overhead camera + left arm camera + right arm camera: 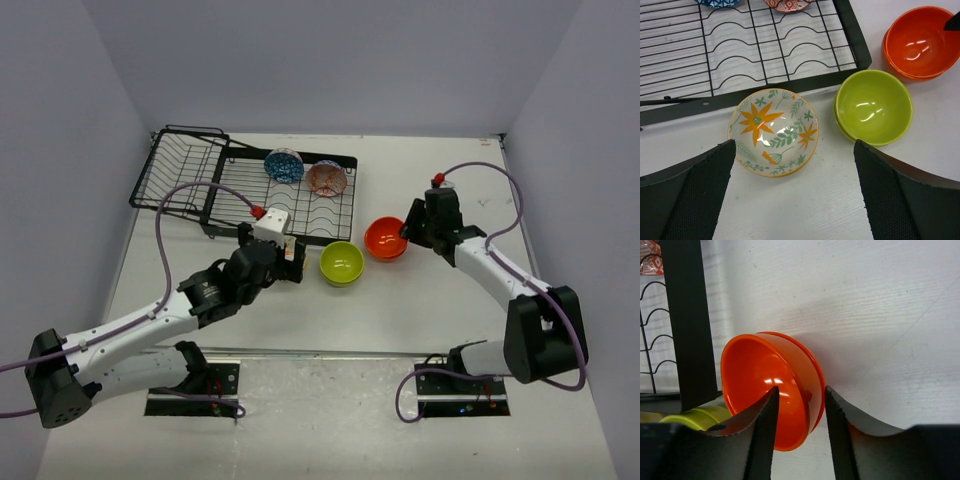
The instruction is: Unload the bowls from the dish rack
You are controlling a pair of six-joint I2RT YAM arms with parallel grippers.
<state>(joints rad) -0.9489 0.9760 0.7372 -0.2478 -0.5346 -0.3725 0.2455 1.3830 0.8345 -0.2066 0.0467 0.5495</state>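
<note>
White table has the black wire dish rack toward its far left. The left pincer hangs spread wide with nothing in it, right above a cream floral bowl sitting on the table just off the rack's near edge. The right pincer is closing on the orange bowl rim, one finger inside and one outside, a bit off the rack's near right corner. The lime green bowl sits on the table just beside that same corner, between the other two. In the rack, a blue-patterned bowl and a red-patterned bowl are propped side by side along its far edge.
</note>
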